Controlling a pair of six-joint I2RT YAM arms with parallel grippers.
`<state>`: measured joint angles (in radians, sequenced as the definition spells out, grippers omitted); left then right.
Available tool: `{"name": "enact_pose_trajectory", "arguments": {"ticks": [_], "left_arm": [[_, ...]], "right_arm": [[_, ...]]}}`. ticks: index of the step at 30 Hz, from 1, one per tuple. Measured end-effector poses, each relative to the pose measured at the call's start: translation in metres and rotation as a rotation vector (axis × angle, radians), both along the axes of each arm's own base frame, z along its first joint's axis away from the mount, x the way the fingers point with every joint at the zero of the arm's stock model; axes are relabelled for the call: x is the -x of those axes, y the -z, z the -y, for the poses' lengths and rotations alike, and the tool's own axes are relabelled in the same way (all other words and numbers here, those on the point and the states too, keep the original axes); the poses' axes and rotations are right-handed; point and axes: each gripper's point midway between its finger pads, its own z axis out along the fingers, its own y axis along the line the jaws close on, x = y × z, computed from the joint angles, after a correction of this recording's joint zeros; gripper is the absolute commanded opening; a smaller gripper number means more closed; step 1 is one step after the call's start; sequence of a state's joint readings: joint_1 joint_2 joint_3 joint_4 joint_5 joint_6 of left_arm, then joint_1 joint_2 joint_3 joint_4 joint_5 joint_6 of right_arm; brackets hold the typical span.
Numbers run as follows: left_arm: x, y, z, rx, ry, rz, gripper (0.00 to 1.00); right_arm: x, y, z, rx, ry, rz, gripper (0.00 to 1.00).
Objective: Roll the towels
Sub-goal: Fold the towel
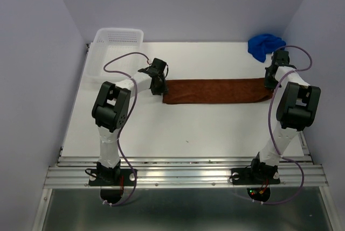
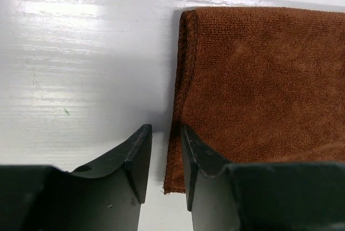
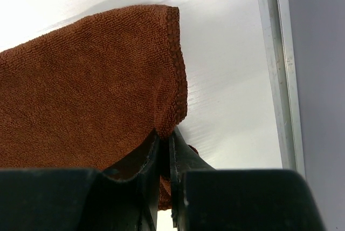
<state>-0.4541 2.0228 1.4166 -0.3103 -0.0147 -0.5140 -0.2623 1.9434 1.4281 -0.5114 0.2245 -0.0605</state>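
As the rust-brown towel (image 1: 215, 90) lies flat on the tabletop (image 1: 188, 128) with its long axis running from left to right, each arm stands at one short end of it: the left gripper (image 2: 164, 134) at the left end and the right gripper (image 3: 164, 136) at the right end. In the right wrist view the right gripper is pressed together on the cloth, pinching the towel near the middle of its right end, and the cloth there is lifted a little off the tabletop. In the left wrist view the left gripper is low over the left short edge, with its jaws a little apart. One finger is over the bare tabletop just outside the towel, the other over the cloth, and the stitched edge runs up between them; I judge that it has no firm hold on the cloth yet. Because a roll must travel along the long axis, the left end looks to me like the starting place, and the left arm is the nearer one to it, while the right one can hold the opposite end tight. The blue towel (image 1: 264, 45) lies crumpled beyond the right end of the brown towel, on its far side. The white basket (image 1: 116, 45) stands beyond the left end, also on the far side.
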Motion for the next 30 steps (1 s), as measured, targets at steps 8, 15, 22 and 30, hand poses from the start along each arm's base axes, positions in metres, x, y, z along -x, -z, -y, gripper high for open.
{"name": "enact_pose_trajectory", "arguments": {"ticks": [8, 15, 22, 30], "left_arm": [[-0.002, 0.002, 0.004, -0.036, 0.016, 0.019, 0.26], [-0.005, 0.003, 0.009, -0.047, 0.02, 0.028, 0.15], [-0.009, 0.003, 0.008, -0.064, 0.009, 0.036, 0.05], [-0.009, 0.003, 0.008, -0.066, 0.0, 0.038, 0.03]], "right_arm": [[-0.006, -0.009, -0.007, -0.033, -0.028, 0.03, 0.02], [-0.009, -0.034, -0.013, -0.027, -0.045, 0.085, 0.01], [-0.02, -0.072, -0.051, 0.012, -0.127, 0.162, 0.01], [-0.033, -0.101, -0.13, 0.032, -0.281, 0.205, 0.01]]}}
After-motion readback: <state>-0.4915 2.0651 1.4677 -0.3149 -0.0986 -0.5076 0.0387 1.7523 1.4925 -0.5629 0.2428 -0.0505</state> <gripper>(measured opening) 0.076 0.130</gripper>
